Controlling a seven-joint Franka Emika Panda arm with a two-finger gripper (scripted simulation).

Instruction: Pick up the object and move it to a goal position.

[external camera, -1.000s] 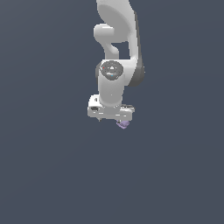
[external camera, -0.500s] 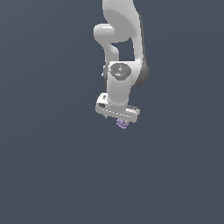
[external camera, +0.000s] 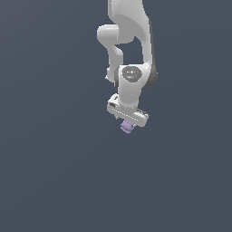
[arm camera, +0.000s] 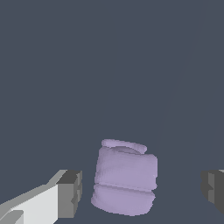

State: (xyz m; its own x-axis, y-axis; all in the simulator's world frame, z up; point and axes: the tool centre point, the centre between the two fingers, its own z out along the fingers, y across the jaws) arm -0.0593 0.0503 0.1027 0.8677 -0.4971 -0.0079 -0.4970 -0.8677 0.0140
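From where I stand the white arm (external camera: 131, 50) hangs down over the plain dark grey surface (external camera: 50, 172), its wrist tipped a little so the tool (external camera: 128, 123) slopes down toward the exterior view's right. Just under the tool sits the object (external camera: 127, 127), a small lavender lump, only partly showing below the white bar.

In the wrist view the tool (arm camera: 142, 190) is spread wide: one dark pad (arm camera: 70, 192) stands just beside the object (arm camera: 125, 179) with a thin gap, the other pad (arm camera: 213, 190) is well apart from it. So the fingers straddle the lump but grip nothing.

As I judge it, the task is early: the tool is placed around the object, yet the closing, the lift and the carry to the goal are all left. No goal marker shows in either view.

The object looks squat and ridged, with a crease round its middle and a flatter cap on one end. Its long axis seems to run roughly crosswise to the line between the pads, slightly tilted, though it is nearly as broad as long.
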